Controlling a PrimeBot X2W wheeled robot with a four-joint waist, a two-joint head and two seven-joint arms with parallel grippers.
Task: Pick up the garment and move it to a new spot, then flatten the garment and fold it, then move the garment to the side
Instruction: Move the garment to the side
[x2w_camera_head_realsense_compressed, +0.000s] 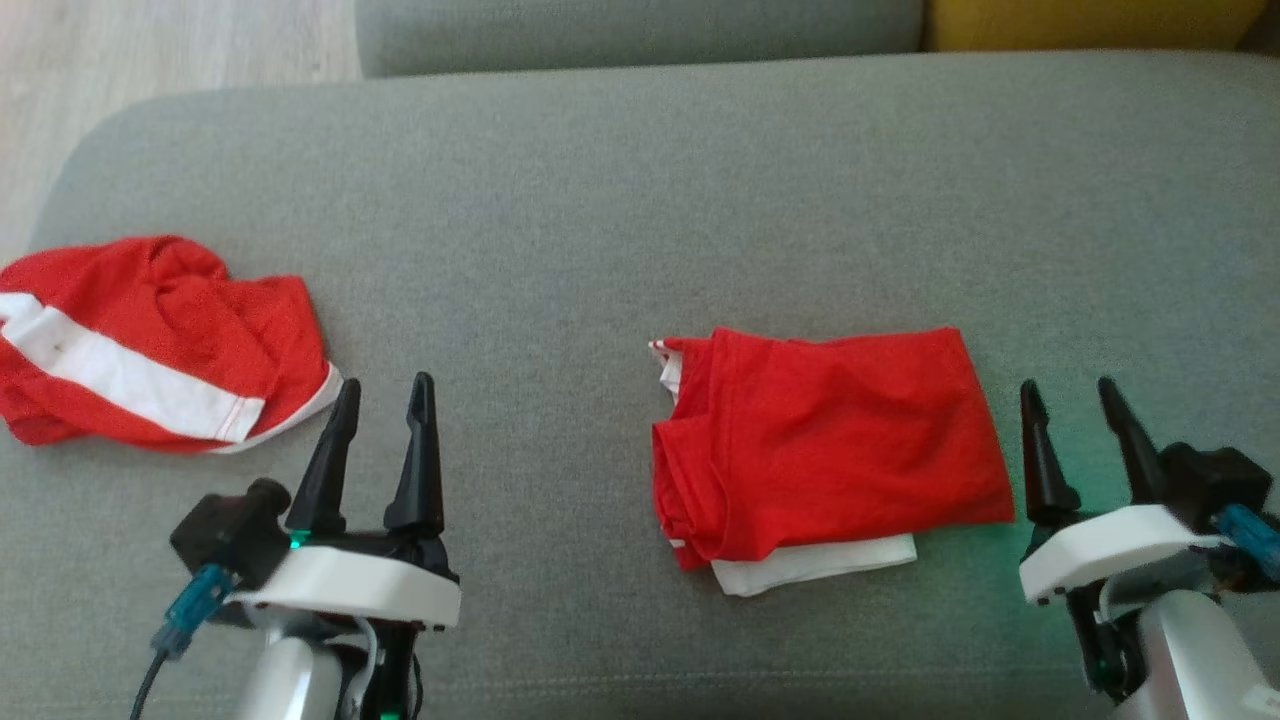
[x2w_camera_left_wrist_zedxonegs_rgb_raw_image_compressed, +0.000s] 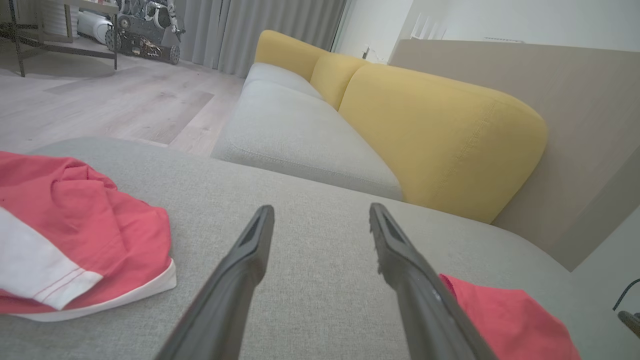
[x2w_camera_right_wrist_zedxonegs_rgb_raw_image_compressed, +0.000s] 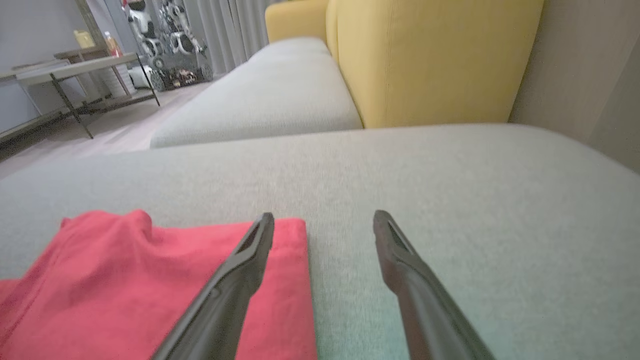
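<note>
Nearest the head camera, the white wrist housing (x2w_camera_head_realsense_compressed: 350, 590) of the left arm and the white wrist housing (x2w_camera_head_realsense_compressed: 1120, 550) of the right arm sit at the lower left and lower right, each carrying long dark tapered jaws that point away from the robot. The left jaws stand wide apart and hold nothing, as do the right jaws, and both pairs hang over bare cushion. Between the two arms, much nearer the right one, lies the folded red fabric garment (x2w_camera_head_realsense_compressed: 830, 440) (x2w_camera_right_wrist_zedxonegs_rgb_raw_image_compressed: 125, 280) (x2w_camera_left_wrist_zedxonegs_rgb_raw_image_compressed: 510, 320), a rough rectangle with a white layer showing along its near edge. Its right edge lies just beside the right jaws, and whether they touch cannot be told. A second, crumpled red fabric garment with a broad white band (x2w_camera_head_realsense_compressed: 150, 340) (x2w_camera_left_wrist_zedxonegs_rgb_raw_image_compressed: 75, 225) lies on the left end of the seat, its white-hemmed edge close to the left jaws. Both garments rest on the wide grey fabric sofa seat (x2w_camera_head_realsense_compressed: 640, 200) (x2w_camera_left_wrist_zedxonegs_rgb_raw_image_compressed: 320, 260) (x2w_camera_right_wrist_zedxonegs_rgb_raw_image_compressed: 450, 200). Beyond it lie a second grey seat cushion (x2w_camera_head_realsense_compressed: 640, 35) (x2w_camera_left_wrist_zedxonegs_rgb_raw_image_compressed: 295, 130) (x2w_camera_right_wrist_zedxonegs_rgb_raw_image_compressed: 270, 95) and the rounded yellow fabric backrest (x2w_camera_head_realsense_compressed: 1090, 20) (x2w_camera_left_wrist_zedxonegs_rgb_raw_image_compressed: 440, 130) (x2w_camera_right_wrist_zedxonegs_rgb_raw_image_compressed: 430, 55). The pale wood-plank floor (x2w_camera_head_realsense_compressed: 150, 50) (x2w_camera_left_wrist_zedxonegs_rgb_raw_image_compressed: 100, 100) extends to the far left, reaching grey curtains (x2w_camera_left_wrist_zedxonegs_rgb_raw_image_compressed: 260, 30).
</note>
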